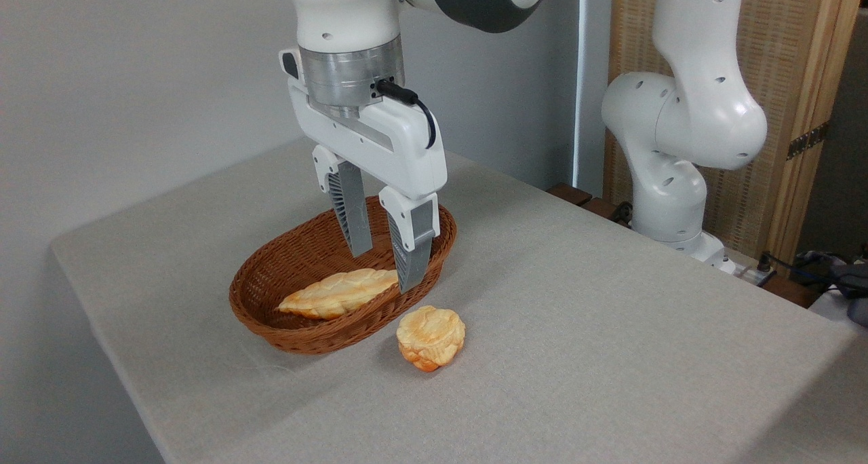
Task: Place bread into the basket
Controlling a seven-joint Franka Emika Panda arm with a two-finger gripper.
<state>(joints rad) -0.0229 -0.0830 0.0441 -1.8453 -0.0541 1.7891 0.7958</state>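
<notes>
the bread sits on the table, outside the basket, just beside its near right rim, tipped a little so its orange-brown base shows. inside the basket lies a long braided loaf, taking up much of the floor. the gripper hangs over the basket's right half with its jaws spread apart and nothing between them; the right finger's tip shows in front of the loaf's end and the rim, above and to the left of the bun. the table is covered in a plain grey cloth, otherwise bare around the basket. behind is a pale grey wall; at right the arm's white base stands by a woven wooden screen, with dark cables at the table's far edge
</notes>
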